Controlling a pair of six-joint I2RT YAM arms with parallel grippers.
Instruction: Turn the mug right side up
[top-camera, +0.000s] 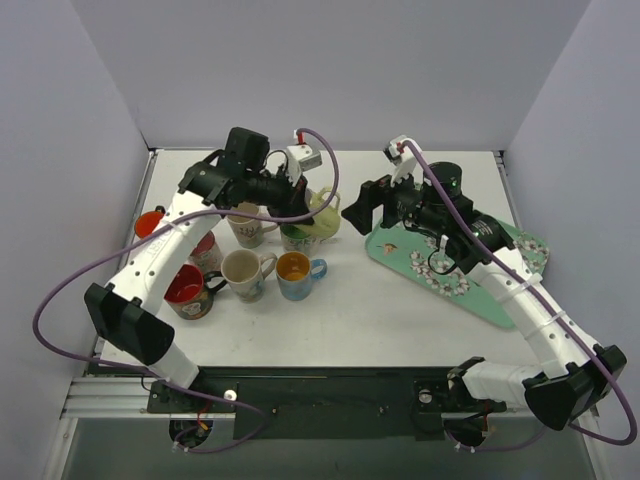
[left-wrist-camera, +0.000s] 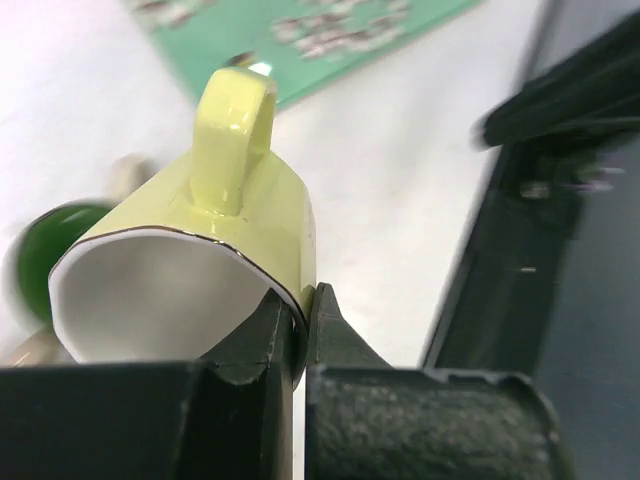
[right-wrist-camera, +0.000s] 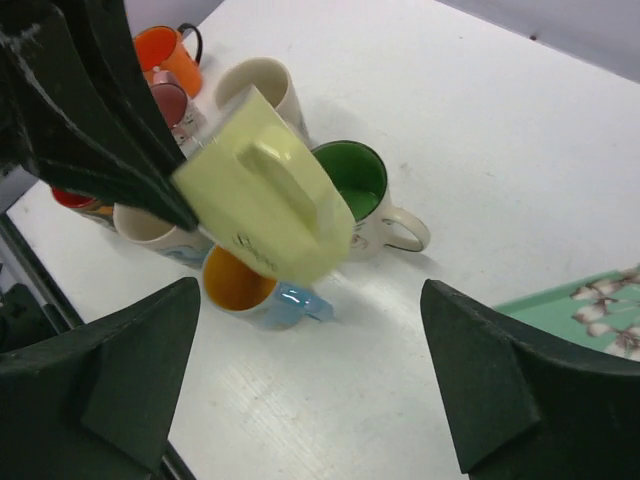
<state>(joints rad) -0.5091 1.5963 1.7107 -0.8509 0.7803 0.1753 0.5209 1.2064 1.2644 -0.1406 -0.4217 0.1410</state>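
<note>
Yellow mug (right-wrist-camera: 265, 195) hanging tilted, left gripper (left-wrist-camera: 303, 310) jaws clenching rim wall; right gripper (right-wrist-camera: 310, 330) jaws spread, released. Best bet: rolling left wrist till mouth is facing up, clearing green-lined mug (right-wrist-camera: 355, 185).

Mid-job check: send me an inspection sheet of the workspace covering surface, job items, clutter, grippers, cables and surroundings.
Surface: white table, no spills seen.
Job's things: yellow mug held off the table, tilted, not yet upright.
Clutter: other mugs grouped at left, open side up, among them the orange mug, red mug and blue mug; green floral tray at right.
Grippers: left gripper shut on the yellow mug's wall at the rim; right gripper open beside the mug, holding nothing.
Cables: purple cables run along both arms; none seen snagged.
Surroundings: plain walls on three sides; nothing else seen.
</note>
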